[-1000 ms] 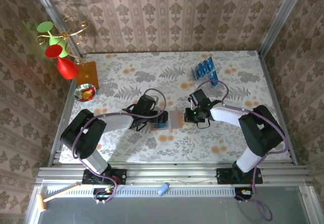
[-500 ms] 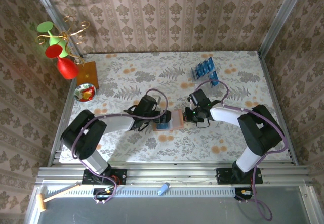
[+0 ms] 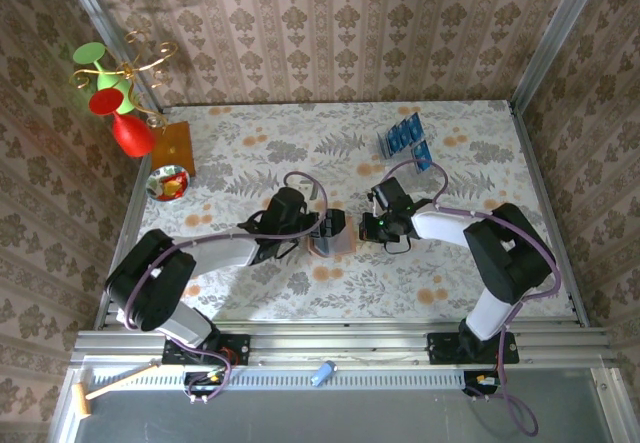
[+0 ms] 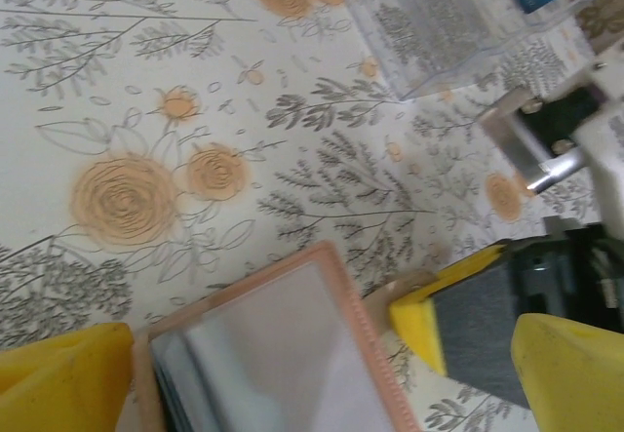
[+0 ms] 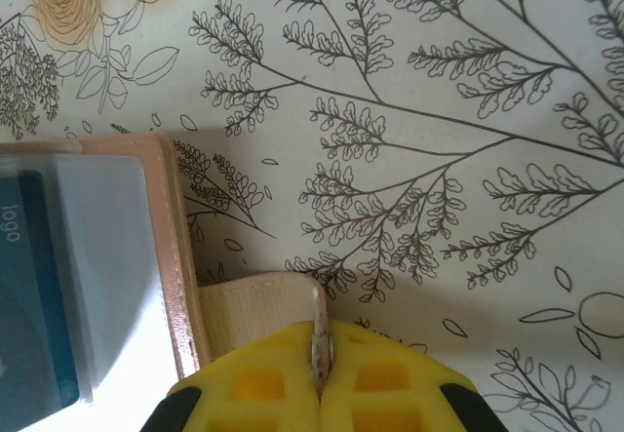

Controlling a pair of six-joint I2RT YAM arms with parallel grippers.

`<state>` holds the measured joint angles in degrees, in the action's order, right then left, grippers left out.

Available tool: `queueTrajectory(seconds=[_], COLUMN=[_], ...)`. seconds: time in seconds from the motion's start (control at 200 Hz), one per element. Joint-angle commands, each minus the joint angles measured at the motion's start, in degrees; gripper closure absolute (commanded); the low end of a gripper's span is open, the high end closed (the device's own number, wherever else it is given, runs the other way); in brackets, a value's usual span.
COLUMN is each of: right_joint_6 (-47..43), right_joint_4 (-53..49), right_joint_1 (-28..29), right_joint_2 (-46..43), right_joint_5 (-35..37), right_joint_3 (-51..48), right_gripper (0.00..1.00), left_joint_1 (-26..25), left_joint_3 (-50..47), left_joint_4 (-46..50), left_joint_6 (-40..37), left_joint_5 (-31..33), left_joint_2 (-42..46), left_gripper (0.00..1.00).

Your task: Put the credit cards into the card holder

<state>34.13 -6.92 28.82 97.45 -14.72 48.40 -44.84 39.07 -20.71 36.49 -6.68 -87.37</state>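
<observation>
The salmon card holder lies open at mid-table. Its clear window lies well below my left gripper's wide-open yellow fingers, neither pad pressing it. One blue credit card printed "logo" lies inside the holder. My right gripper is shut on the holder's beige strap tab at its right edge; the left wrist view shows that yellow finger on the tab. From above, the left gripper covers the holder's left part and the right gripper stands beside it. More blue credit cards stand in a clear rack.
The clear plastic rack stands at the back right, beyond the grippers. A red vase with green and red goblets, an orange wooden board and a small patterned bowl crowd the back left corner. Metal frame posts line both table sides.
My left arm has risen, so its open gripper now hangs above the holder and hides part of the blue card from above. The right gripper stayed shut on the tab.
</observation>
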Motion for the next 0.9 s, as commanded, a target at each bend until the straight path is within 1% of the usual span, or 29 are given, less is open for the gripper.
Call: queueTrajectory(seconds=[0.0,0.19,0.405,0.435,0.51,0.565,0.7,0.74,0.835,0.895], right_joint_6=[1.16,1.85,2.17,2.28,2.35,2.35,1.86,1.76,1.64,2.05], right_joint_4=[0.82,1.69,1.48,1.32,0.83,0.32,-1.70,-2.40,-3.78,-4.16], right_joint_1=[0.62,0.67,0.55,0.41,-0.05,-0.58,-2.45,-2.89,-3.76,-4.03], right_joint_2=[1.61,1.89,1.02,0.77,-0.13,-1.46,-6.28,-7.92,-11.65,-14.03], right_joint_5=[-1.31,-1.78,-2.05,-2.07,-2.07,-2.07,-1.68,-1.47,-1.05,-1.10], right_joint_3=[0.68,0.54,0.35,0.29,-0.10,-0.72,-2.36,-2.89,-4.59,-5.78], right_gripper=[1.00,1.00,1.00,0.96,0.81,0.72,0.57,0.55,0.54,0.59], left_joint_1=[-1.55,-3.27,-3.96,-4.05,-4.11,-4.06,-4.08,-4.07,-4.07,-4.11], left_joint_3=[1.06,2.39,2.34,2.28,1.98,1.72,1.36,1.27,0.99,1.01], left_joint_4=[-3.67,-6.06,-8.50,-8.72,-9.42,-9.63,-9.80,-9.76,-9.70,-9.84], left_joint_6=[2.31,3.57,5.49,5.69,6.29,6.59,6.66,6.56,6.54,6.65], left_joint_5=[-1.32,-0.63,0.69,0.91,1.31,1.82,2.35,2.38,2.76,2.81], left_joint_2=[-1.37,-4.86,-8.87,-9.39,-10.67,-11.35,-12.55,-12.80,-13.14,-13.25], left_gripper=[0.00,0.00,0.00,0.00,0.00,0.00,0.00,0.00,0.00,0.00])
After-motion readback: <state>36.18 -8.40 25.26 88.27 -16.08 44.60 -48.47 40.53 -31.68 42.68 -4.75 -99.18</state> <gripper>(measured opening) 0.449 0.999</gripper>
